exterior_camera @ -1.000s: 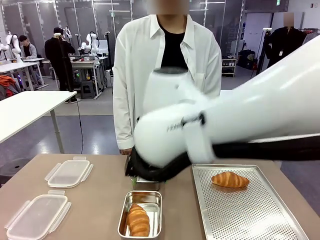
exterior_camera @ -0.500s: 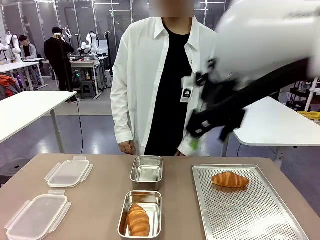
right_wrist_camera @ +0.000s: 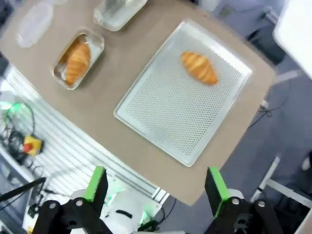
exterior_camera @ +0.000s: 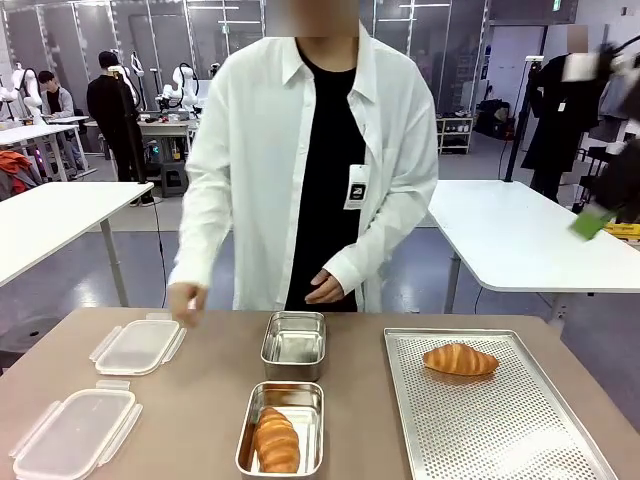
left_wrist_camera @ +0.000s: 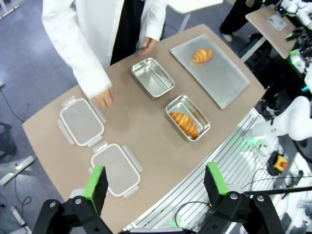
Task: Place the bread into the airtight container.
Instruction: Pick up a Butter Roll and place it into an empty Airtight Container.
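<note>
Print on the person's white badge (exterior_camera: 356, 187) is too small to read. Left tool (left_wrist_camera: 156, 179) and right tool (right_wrist_camera: 155, 181) hang wide, empty. A golden croissant (exterior_camera: 460, 359) lies on the perforated metal tray (exterior_camera: 520, 430), right; a second croissant (exterior_camera: 276, 440) fills the near steel container (exterior_camera: 312, 398).

No readable text. White badge (exterior_camera: 355, 186) on the person's shirt (exterior_camera: 260, 150), well apart from the right pincer (right_wrist_camera: 155, 187) and across the desk (exterior_camera: 210, 390) from it, carries a small dark mark, maybe a logo. Too small and blurred to read.
</note>
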Robot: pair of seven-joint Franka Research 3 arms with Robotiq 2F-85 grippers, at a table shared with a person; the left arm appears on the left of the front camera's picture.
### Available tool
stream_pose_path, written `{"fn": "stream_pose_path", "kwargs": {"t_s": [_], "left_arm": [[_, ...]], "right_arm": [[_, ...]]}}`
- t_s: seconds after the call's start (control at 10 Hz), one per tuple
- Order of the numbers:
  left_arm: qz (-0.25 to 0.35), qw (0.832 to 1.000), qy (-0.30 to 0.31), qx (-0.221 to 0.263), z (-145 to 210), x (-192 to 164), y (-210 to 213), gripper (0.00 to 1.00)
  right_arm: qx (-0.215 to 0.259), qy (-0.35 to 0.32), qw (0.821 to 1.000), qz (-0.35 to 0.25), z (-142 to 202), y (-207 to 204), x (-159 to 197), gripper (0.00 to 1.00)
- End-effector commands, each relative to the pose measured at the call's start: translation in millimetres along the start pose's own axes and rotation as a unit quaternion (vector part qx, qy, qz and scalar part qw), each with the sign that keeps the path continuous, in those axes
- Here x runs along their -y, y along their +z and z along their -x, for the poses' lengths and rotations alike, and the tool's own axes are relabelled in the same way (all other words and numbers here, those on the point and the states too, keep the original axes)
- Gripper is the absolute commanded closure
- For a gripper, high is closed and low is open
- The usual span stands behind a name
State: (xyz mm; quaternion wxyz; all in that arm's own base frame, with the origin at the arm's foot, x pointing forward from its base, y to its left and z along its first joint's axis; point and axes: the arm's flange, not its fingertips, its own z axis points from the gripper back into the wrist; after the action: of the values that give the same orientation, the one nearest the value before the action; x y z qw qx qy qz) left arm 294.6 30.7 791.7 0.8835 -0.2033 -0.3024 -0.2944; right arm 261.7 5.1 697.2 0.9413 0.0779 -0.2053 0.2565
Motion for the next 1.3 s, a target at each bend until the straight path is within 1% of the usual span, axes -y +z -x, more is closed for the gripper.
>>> {"fn": "stream_pose_path", "kwargs": {"t_s": [0.0,0.1,0.2,0.3,0.4,0.6,0.8,1.0,1.1,1.2], "left_arm": [[0.01,1.0,-0.006,0.003,-0.5,1.5,0.8,0.0],[0.01,1.0,-0.006,0.003,-0.5,1.5,0.8,0.0],[0.01,1.0,-0.006,0.003,-0.5,1.5,0.8,0.0],[0.01,1.0,-0.006,0.003,-0.5,1.5,0.8,0.0],[0.01,1.0,-0.006,0.003,-0.5,1.5,0.8,0.0],[0.01,1.0,-0.006,0.003,-0.5,1.5,0.8,0.0],[0.01,1.0,-0.006,0.003,-0.5,1.5,0.8,0.0],[0.01,1.0,-0.006,0.003,-0.5,1.5,0.8,0.0],[0.01,1.0,-0.006,0.003,-0.5,1.5,0.8,0.0],[0.01,1.0,-0.006,0.003,-0.5,1.5,0.8,0.0]], "right_arm": [[0.06,-0.01,0.998,0.013,14.4,38.0,13.3,0.0],[0.074,-0.007,0.997,0.006,19.3,48.6,15.6,0.0],[0.068,-0.003,0.998,0.009,20.2,46.9,19.5,0.0],[0.059,-0.007,0.998,0.001,19.6,39.0,26.3,0.0],[0.047,0.001,0.999,0.008,13.6,15.6,35.5,0.0],[0.024,0.047,0.999,-0.008,-8.6,-63.7,51.1,0.0],[0.016,0.069,0.997,-0.022,-28.6,-143.7,67.0,0.0],[-0.003,0.09,0.996,-0.014,-39.2,-200.3,74.0,0.0],[0.0,0.094,0.995,-0.018,-46.2,-225.6,79.1,0.0],[0.009,0.092,0.995,-0.037,-54.3,-259.0,79.3,0.0]]}}
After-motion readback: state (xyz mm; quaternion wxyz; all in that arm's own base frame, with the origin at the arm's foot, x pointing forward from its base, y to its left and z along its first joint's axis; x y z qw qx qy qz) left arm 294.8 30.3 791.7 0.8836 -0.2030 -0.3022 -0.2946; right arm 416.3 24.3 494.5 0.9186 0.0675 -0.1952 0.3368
